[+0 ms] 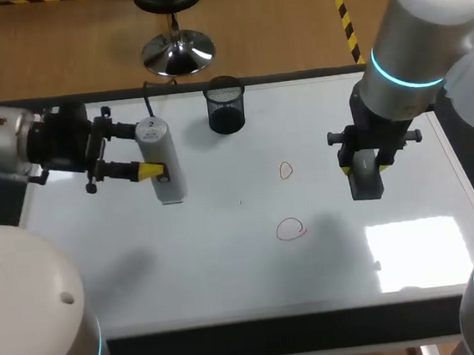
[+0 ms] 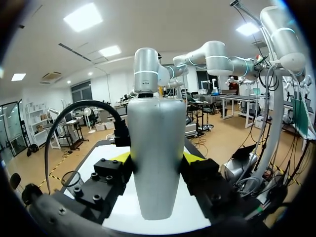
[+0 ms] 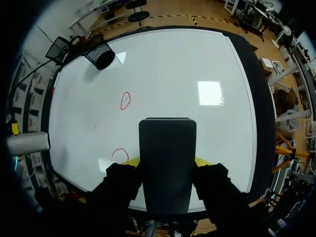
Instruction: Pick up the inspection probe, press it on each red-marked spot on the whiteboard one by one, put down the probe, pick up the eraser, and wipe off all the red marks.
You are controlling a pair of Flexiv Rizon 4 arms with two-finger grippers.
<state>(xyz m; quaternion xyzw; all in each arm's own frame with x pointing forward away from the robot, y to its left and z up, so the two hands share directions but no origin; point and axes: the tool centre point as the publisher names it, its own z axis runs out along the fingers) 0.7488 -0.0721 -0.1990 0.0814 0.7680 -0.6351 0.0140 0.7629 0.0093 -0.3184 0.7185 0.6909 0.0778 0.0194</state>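
Observation:
My left gripper [image 1: 146, 151] is shut on the silver-white inspection probe [image 1: 160, 161] over the left part of the whiteboard [image 1: 228, 254]. In the left wrist view the probe [image 2: 157, 153] stands upright between the yellow-tipped fingers [image 2: 121, 157]. My right gripper [image 1: 362, 170] is shut on the dark grey eraser [image 1: 366, 182] above the board's right part. The eraser [image 3: 167, 158] fills the gap between that gripper's fingers [image 3: 202, 161]. Two red marks are drawn mid-board, a small one [image 1: 285, 170] and a larger one [image 1: 291, 229]; both [image 3: 125, 100] [image 3: 118, 155] lie ahead of and beside the eraser.
A black mesh cup [image 1: 225, 105] stands at the board's far edge, between the two arms. The board's dark frame [image 1: 277, 335] runs along the front.

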